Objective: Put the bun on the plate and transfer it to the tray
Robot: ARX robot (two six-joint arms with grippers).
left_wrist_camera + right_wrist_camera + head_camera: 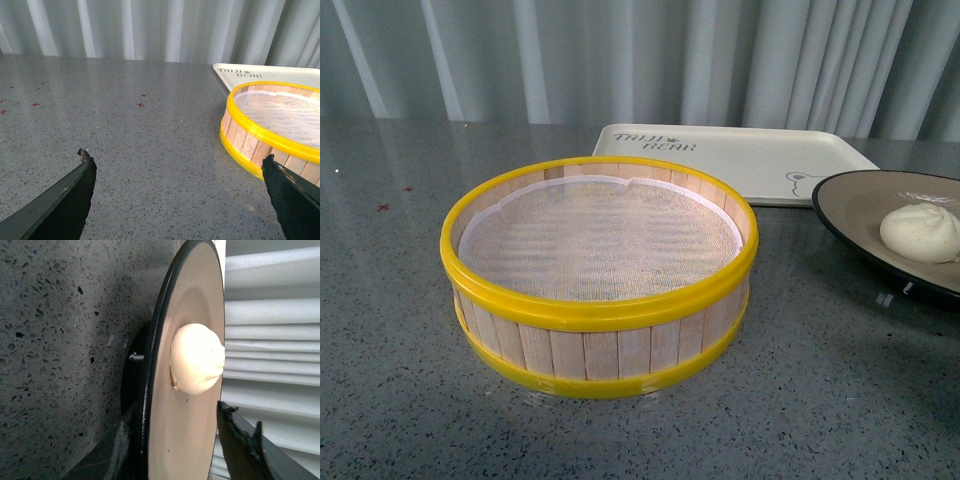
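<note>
Over on the right of the grey speckled table [820, 400], the small cream-white pleated bun [920, 232] is sitting inside the wide round beige-grey plate with the black rim [860, 205], so you are looking at the first half of the job done. Your right gripper [172, 425] is straddling that plate's edge. In the right wrist view, one of its dark fingers [240, 440] is lying over the inner face and the other is tucked beneath the black rim. Whether they are pinching the rim or only bracketing it, I cannot tell. The plate's black foot is looking close to the tabletop, so I am judging it not yet lifted.

The flat rectangular cream-white tray with dark lettering and a bear drawing [750, 160] is waiting just behind the plate, nothing showing on it, so the transfer is what is remaining. Your left gripper [177, 157] is hanging wide open and empty above bare table, beside the round wooden steamer basket with yellow hoops [270, 135], which is holding only its white liner. You are needing a firm hold and a level carry, I reckon, or that bun is going to be rolling.
</note>
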